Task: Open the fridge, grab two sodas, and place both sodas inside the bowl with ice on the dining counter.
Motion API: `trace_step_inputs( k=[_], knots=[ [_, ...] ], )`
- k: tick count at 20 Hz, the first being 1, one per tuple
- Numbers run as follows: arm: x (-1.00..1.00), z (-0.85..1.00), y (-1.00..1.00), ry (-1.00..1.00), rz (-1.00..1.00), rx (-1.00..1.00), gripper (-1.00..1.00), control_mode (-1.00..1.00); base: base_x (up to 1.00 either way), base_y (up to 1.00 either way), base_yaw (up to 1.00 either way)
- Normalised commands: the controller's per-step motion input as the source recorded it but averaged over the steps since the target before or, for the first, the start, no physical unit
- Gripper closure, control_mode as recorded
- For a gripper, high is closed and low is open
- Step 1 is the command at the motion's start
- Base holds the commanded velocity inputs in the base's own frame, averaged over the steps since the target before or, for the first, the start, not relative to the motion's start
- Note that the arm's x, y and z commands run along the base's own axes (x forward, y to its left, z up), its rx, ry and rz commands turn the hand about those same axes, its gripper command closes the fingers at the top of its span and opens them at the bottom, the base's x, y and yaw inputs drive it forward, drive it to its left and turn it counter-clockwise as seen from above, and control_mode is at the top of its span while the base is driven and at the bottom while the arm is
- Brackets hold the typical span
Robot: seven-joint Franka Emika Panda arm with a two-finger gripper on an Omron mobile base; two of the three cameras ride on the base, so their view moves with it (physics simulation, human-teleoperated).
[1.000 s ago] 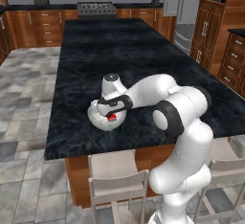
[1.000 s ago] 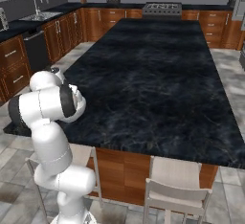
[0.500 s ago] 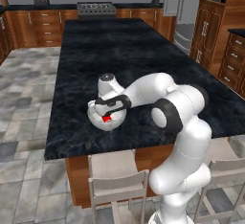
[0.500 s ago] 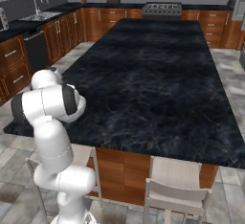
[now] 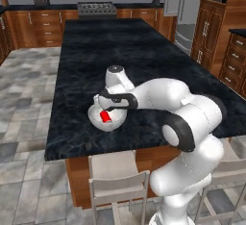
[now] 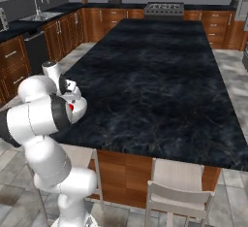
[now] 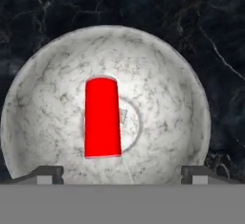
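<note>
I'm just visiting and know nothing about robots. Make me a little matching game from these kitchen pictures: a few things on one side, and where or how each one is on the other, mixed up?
Things:
1. red can
2. bowl
3. gripper
4. fridge

Place or state:
A. stands at the far end of the kitchen, beyond the counter
B. lies on its side inside the bowl
C. open, above the bowl, holding nothing
D. sits on the black dining counter, near its front edge

Pairs: 1-B, 2-D, 3-C, 4-A
</note>
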Motion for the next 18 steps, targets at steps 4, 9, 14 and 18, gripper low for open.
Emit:
trace_step_inputs(
  k=[4,9,14,18],
  knots=[
    [-0.90,0.57,-0.29,-0.08,0.00,0.05,-1.00,-1.00,0.00,0.00,0.00],
    [-1.00,0.60,-0.32,-0.11,0.00,0.02,-1.00,-1.00,0.00,0.00,0.00],
    [-1.00,0.59,-0.36,-0.14,0.00,0.00,-1.00,-1.00,0.00,0.00,0.00],
    [-1.00,0.58,-0.34,-0.15,0.00,0.00,-1.00,-1.00,0.00,0.00,0.00]
  ],
)
